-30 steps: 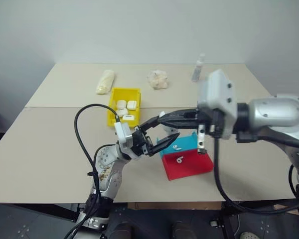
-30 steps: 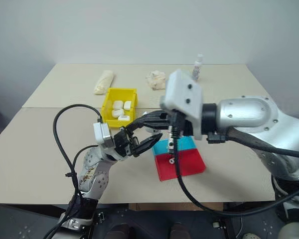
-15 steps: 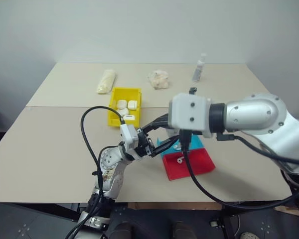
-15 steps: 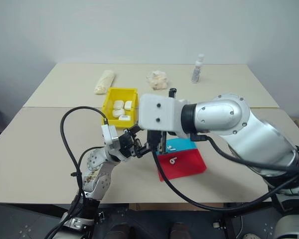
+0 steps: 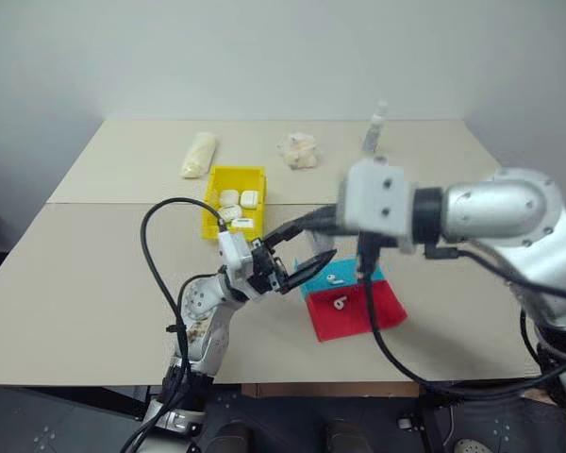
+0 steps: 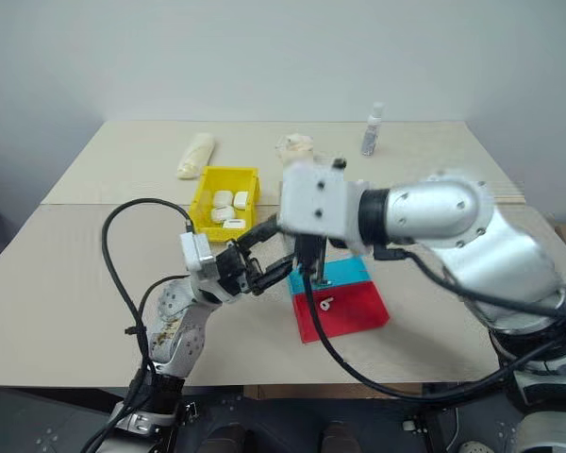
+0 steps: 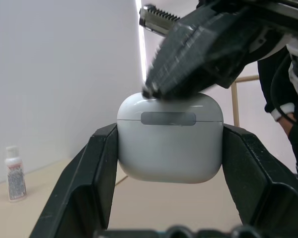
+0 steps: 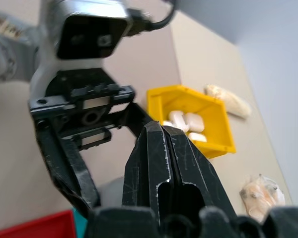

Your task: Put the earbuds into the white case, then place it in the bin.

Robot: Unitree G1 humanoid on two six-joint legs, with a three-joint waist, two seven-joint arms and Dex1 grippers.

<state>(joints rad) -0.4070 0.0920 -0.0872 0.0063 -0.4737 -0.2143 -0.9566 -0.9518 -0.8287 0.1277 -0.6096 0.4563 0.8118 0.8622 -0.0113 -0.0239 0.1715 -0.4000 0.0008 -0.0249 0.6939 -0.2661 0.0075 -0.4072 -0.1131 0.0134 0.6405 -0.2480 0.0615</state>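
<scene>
The small glossy white rounded earbud case (image 7: 170, 137) sits clamped btw. the two black fingers of the left gripper (image 7: 170, 163), held above the beige table (image 5: 94, 274), lid closed. The right gripper (image 8: 170, 163), fingers pressed together w/ nothing inside, touches the case top. Two tiny white earbuds (image 5: 337, 291) lie in the blue-and-red tray (image 5: 377, 311). Bright yellow plastic bin (image 5: 212, 212) stands behind. Vs. half a sec ago, right arm swung back to the right.
</scene>
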